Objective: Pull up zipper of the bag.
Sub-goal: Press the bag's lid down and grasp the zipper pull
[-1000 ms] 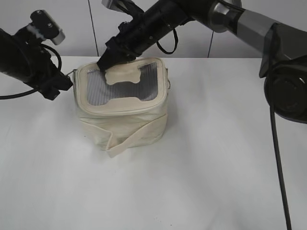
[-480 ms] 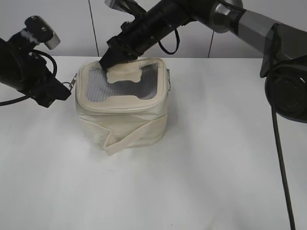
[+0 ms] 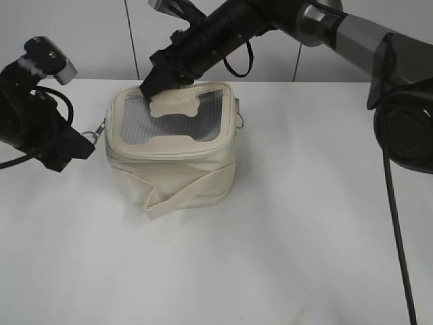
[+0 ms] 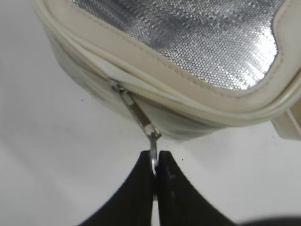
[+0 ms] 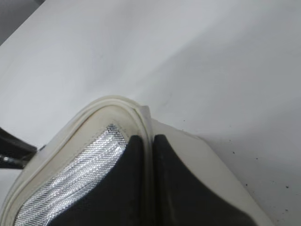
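The cream boxy bag stands on the white table, its grey mesh top panel with the bone-shaped patch facing up. My left gripper sits left of the bag, shut on the silver zipper pull. In the left wrist view the gripper pinches the pull's ring, and the zipper runs along the rim. My right gripper is shut on the bag's back rim; the right wrist view shows this gripper clamping the rim's cream edge.
The white table spreads around the bag. A second silver ring hangs on the bag's right side. The cream strap lies across the front. The right arm's cable hangs at the right edge.
My left gripper has moved left and toward the front, away from the bag, drawing the zipper pull out with it. The right gripper has stayed on the back rim.
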